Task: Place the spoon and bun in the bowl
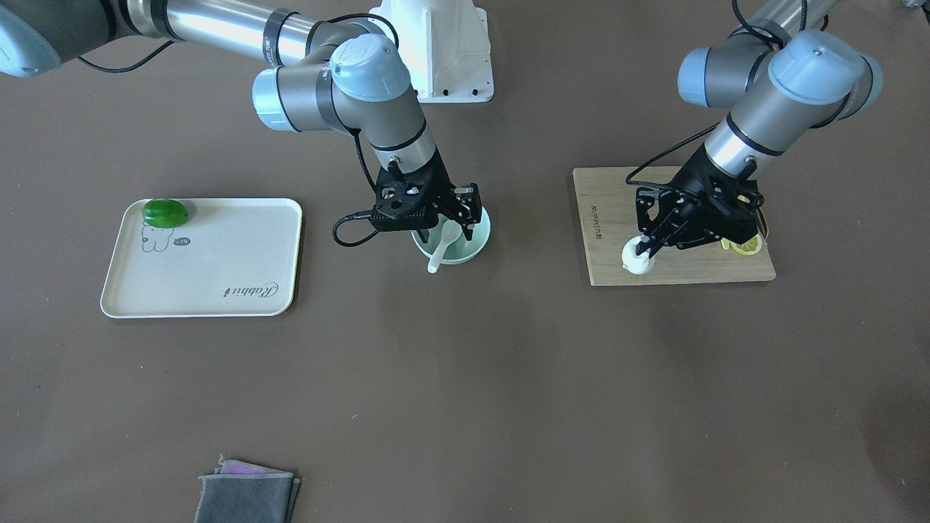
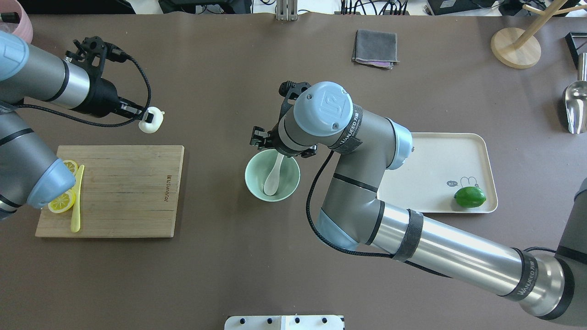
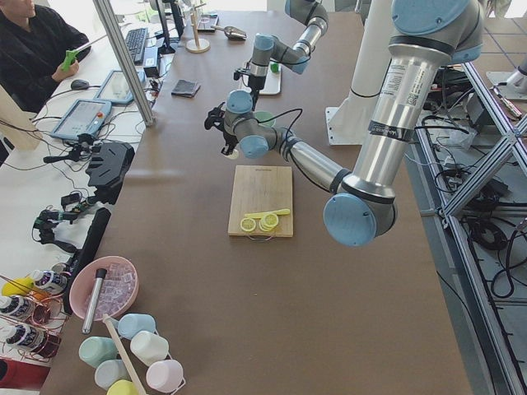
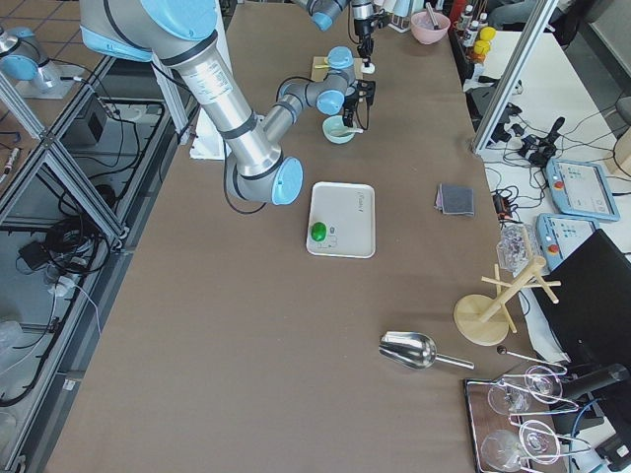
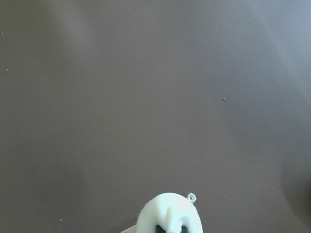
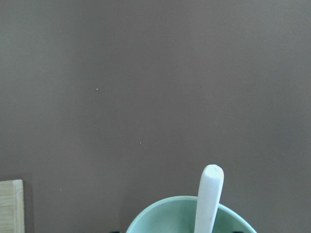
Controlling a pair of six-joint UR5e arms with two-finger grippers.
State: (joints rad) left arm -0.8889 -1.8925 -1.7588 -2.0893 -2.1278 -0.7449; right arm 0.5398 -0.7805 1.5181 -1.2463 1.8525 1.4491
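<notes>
The white bun [image 2: 152, 121] is pinched in my left gripper [image 2: 145, 115] and held above the brown table, off the far edge of the cutting board; it also shows in the front view [image 1: 636, 259] and at the bottom of the left wrist view [image 5: 169, 216]. The white spoon [image 2: 274, 176] lies in the mint-green bowl [image 2: 250, 181], its handle leaning on the far rim [image 6: 209, 196]. My right gripper [image 1: 446, 224] hangs just over the bowl [image 1: 477, 243], jaws spread, holding nothing.
A bamboo cutting board [image 2: 124, 192] holds lemon slices [image 2: 61, 202] and a pale-yellow knife [image 2: 76, 201]. A cream tray [image 2: 440, 160] with a green fruit [image 2: 470, 197] lies right of the bowl. A grey cloth [image 2: 376, 47], wooden stand [image 2: 516, 46] and metal scoop [image 2: 575, 105] sit far off.
</notes>
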